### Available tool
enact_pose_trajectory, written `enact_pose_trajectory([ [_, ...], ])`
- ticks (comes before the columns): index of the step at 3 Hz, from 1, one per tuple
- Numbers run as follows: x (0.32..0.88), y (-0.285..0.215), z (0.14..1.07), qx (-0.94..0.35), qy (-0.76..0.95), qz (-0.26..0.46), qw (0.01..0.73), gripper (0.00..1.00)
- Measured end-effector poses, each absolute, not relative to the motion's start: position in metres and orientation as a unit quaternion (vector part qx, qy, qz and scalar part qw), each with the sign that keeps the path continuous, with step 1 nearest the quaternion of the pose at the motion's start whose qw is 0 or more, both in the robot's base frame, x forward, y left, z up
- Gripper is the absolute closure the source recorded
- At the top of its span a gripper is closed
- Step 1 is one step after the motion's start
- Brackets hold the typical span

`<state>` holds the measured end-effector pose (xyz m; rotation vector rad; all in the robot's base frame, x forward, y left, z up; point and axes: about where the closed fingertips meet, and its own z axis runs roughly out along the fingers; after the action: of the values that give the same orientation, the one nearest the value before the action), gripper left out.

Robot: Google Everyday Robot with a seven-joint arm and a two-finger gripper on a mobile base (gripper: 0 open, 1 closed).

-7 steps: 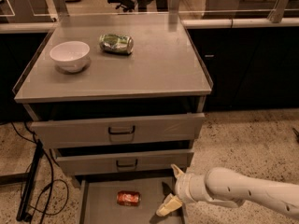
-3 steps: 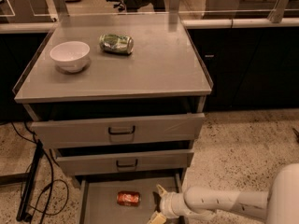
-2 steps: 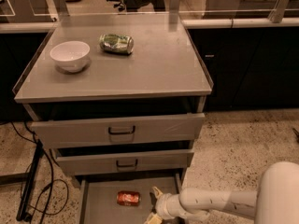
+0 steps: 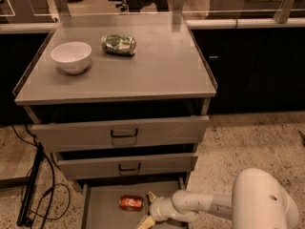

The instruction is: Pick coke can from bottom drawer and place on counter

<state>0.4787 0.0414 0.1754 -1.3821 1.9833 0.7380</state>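
The coke can (image 4: 130, 202) lies on its side on the grey floor of the open bottom drawer (image 4: 102, 205), left of centre. My gripper (image 4: 147, 210) reaches in from the right on a white arm and sits just right of the can, one fingertip (image 4: 151, 196) up beside the can's end and one low near the frame's bottom edge. The fingers are spread and hold nothing. The counter (image 4: 157, 66) is the grey cabinet top above.
A white bowl (image 4: 71, 57) and a green can (image 4: 118, 44) on its side sit on the counter's back left. Two upper drawers with black handles (image 4: 124, 133) stand slightly open above the bottom drawer. Black cables (image 4: 33, 194) trail on the floor at left.
My arm has moved left and lower into the bottom drawer, bringing the gripper from the drawer's right side up close to the coke can. The can has not moved.
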Motion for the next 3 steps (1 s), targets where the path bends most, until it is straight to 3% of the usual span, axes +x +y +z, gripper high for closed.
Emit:
enact_pose_trajectory([
  [2, 0.558, 0.078, 0.119, -0.516, 0.747, 0.274, 0.318, 0.0],
  [3, 0.562, 0.077, 0.119, -0.514, 0.748, 0.271, 0.321, 0.04],
])
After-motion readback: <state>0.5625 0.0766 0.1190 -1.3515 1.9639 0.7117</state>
